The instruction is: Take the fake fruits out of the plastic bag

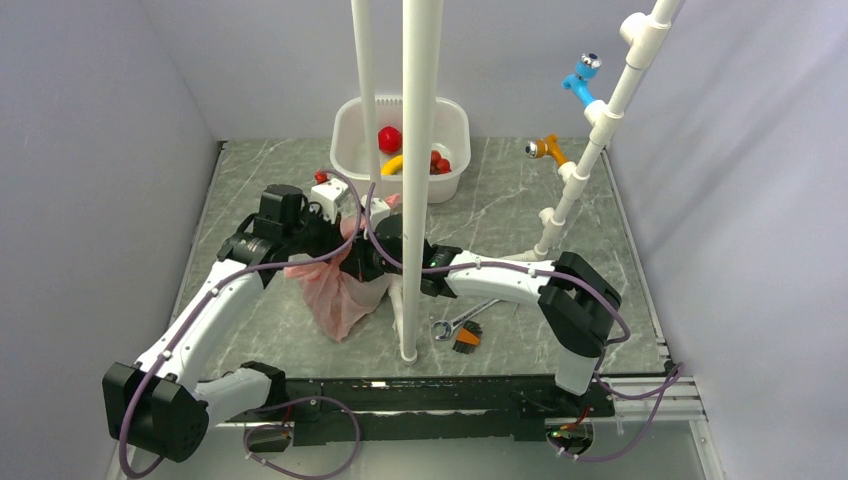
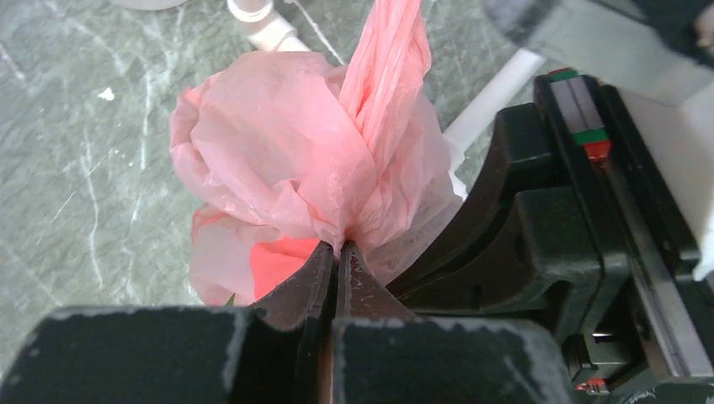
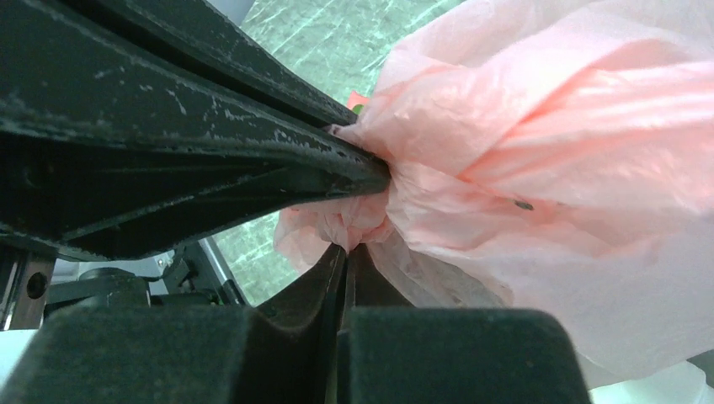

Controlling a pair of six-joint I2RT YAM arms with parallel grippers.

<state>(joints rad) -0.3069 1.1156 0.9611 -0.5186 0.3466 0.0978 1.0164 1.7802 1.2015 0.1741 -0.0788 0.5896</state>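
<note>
The pink plastic bag (image 1: 338, 290) hangs crumpled between my two grippers at the table's middle left. My left gripper (image 2: 338, 249) is shut on a pinch of the bag (image 2: 295, 160). My right gripper (image 3: 347, 247) is shut on another pinch of the bag (image 3: 547, 168), right next to the left one. A red shape (image 2: 282, 259) with a bit of green shows through the film low in the bag. A red fruit (image 1: 389, 138), a yellow banana (image 1: 392, 164) and small red pieces (image 1: 438, 162) lie in the white tub (image 1: 352, 150).
Two white vertical poles (image 1: 418, 180) stand in front of the tub and cross the view. A wrench and an orange-handled tool (image 1: 462, 330) lie near the front. A white pipe frame (image 1: 590, 150) with blue and orange fittings stands at the right. A small red-topped white part (image 1: 322, 182) sits left of the tub.
</note>
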